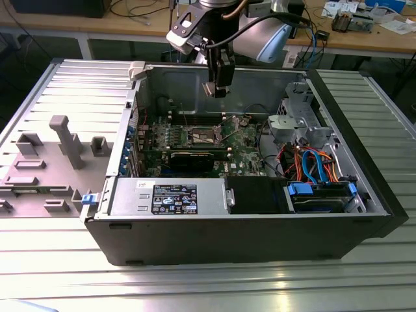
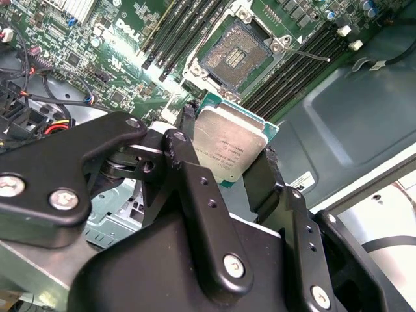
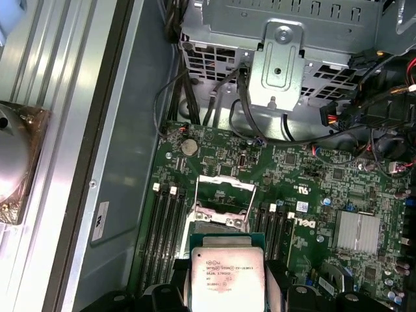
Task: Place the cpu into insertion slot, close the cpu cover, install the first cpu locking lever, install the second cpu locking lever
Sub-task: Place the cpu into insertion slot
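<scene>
1. Above the open computer case [image 1: 260,250], the exterior view shows you the gripper [image 1: 220,91] hanging over the motherboard [image 1: 240,140]. From that view you cannot make out what it carries.
2. Both wrist views settle that for you. The jaws are clamped on two opposite edges of the cpu [image 2: 231,143] [image 3: 226,276], with its grey metal face towards the cameras.
3. The cpu is held in the air, apart from the insertion slot [image 2: 237,55] [image 3: 218,222], whose contact field lies bare.
4. In the first wrist view you see the cpu cover [image 3: 224,187] swung up off the slot. In the second wrist view you see a thin locking lever [image 2: 305,54] sticking out beside it.
5. As for writing, the cpu's face carries several printed lines. The motherboard bears white lettering, and a black label [image 1: 174,198] sits on the power supply. There is a small white sticker [image 3: 99,221] on the case's inner side wall.
</scene>
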Tool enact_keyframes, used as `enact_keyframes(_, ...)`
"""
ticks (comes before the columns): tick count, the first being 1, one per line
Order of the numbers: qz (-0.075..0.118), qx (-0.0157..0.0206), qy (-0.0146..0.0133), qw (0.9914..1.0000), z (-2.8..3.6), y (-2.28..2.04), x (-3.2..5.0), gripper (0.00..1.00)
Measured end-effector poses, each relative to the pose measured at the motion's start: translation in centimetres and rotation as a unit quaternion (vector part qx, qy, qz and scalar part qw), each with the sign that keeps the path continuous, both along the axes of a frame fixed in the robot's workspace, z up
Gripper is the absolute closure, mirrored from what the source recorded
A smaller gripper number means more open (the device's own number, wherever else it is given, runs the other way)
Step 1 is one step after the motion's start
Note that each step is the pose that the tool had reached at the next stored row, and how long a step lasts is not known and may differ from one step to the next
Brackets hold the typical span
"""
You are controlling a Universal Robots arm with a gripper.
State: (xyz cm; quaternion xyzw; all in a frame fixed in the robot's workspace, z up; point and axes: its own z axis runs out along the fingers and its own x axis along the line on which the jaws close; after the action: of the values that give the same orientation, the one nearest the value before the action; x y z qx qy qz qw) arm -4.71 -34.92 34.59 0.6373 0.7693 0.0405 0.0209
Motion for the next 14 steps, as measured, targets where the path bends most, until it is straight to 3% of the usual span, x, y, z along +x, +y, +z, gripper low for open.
enact_keyframes(8, -0.008, 0.0000, 0.0000, 0.99997, -0.02, 0.00, 0.00, 0.45)
enact_keyframes(14, -0.043, 0.0000, 0.0000, 0.99908, -0.12, 0.00, 0.00, 0.45)
